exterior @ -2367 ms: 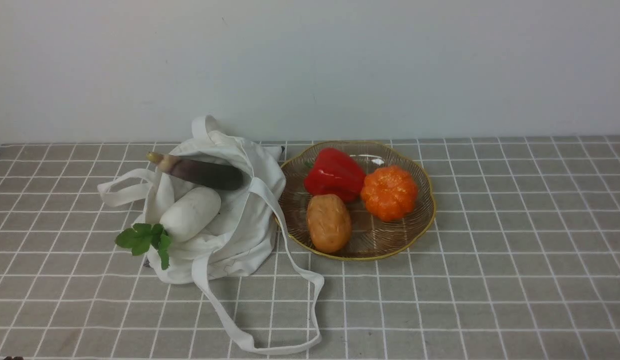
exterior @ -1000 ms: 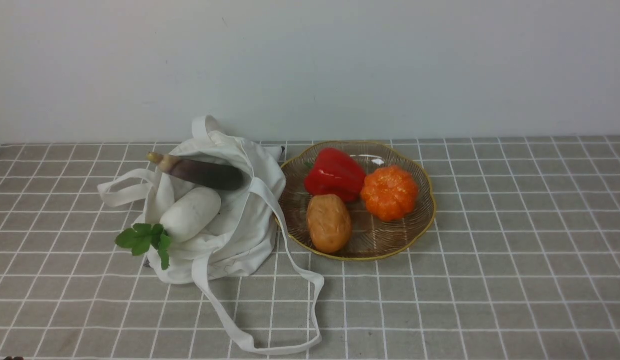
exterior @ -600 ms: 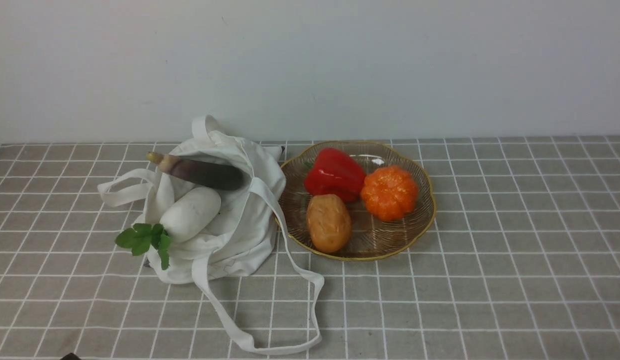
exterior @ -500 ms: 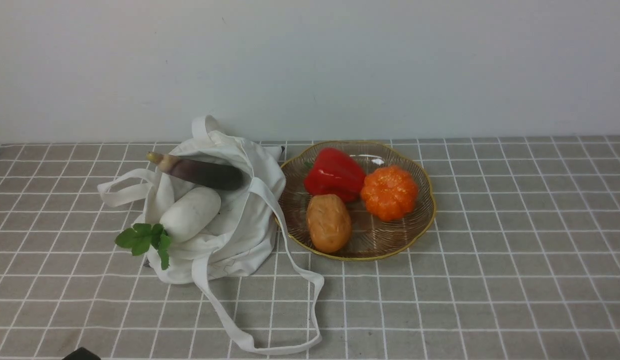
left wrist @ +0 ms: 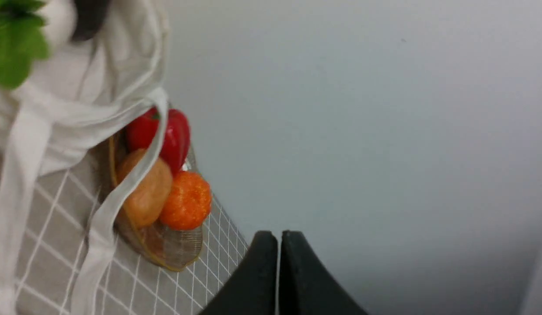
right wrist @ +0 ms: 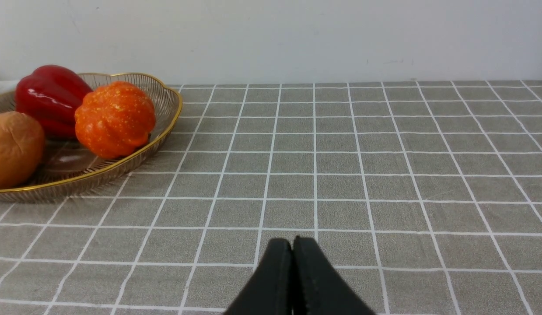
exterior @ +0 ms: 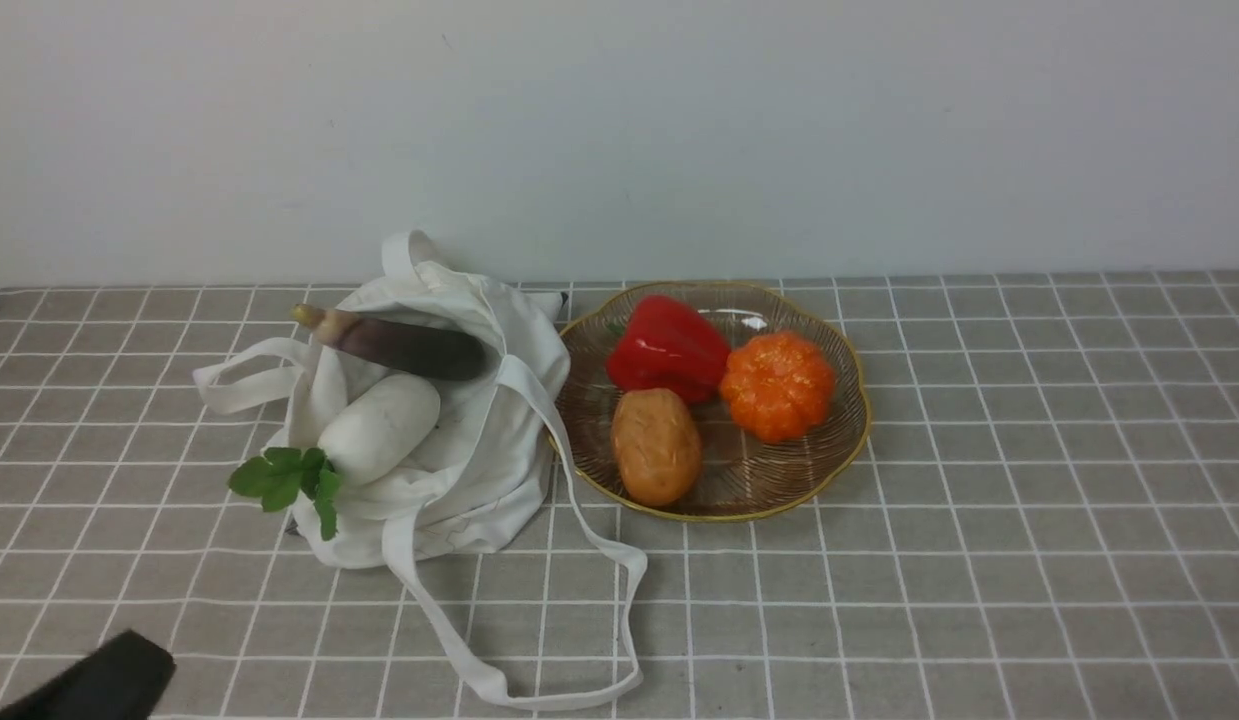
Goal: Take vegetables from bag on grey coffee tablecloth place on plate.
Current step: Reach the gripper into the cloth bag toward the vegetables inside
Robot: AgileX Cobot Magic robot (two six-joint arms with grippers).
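Observation:
An off-white cloth bag (exterior: 479,440) lies crumpled on the grey checked tablecloth (exterior: 979,560), left of the plate (exterior: 839,460). At its mouth rest a white radish (exterior: 379,428) with green leaves (exterior: 289,480) and a dark purple eggplant (exterior: 409,347). The plate holds a red pepper (exterior: 667,348), an orange pumpkin (exterior: 777,384) and a brown potato (exterior: 656,445). My left gripper (exterior: 99,685) pokes in at the near left corner, well short of the bag; in the left wrist view its fingers (left wrist: 278,238) are shut and empty. The right gripper (right wrist: 292,244) is shut over bare cloth.
A long bag strap (exterior: 539,680) loops across the cloth toward the near edge. A pale wall (exterior: 619,130) closes off the back. The plate (right wrist: 166,118) sits well away from the right gripper in the right wrist view.
My left gripper has risen into the front view at the near left corner and come further in. The bag, the vegetables and the plate have not moved.

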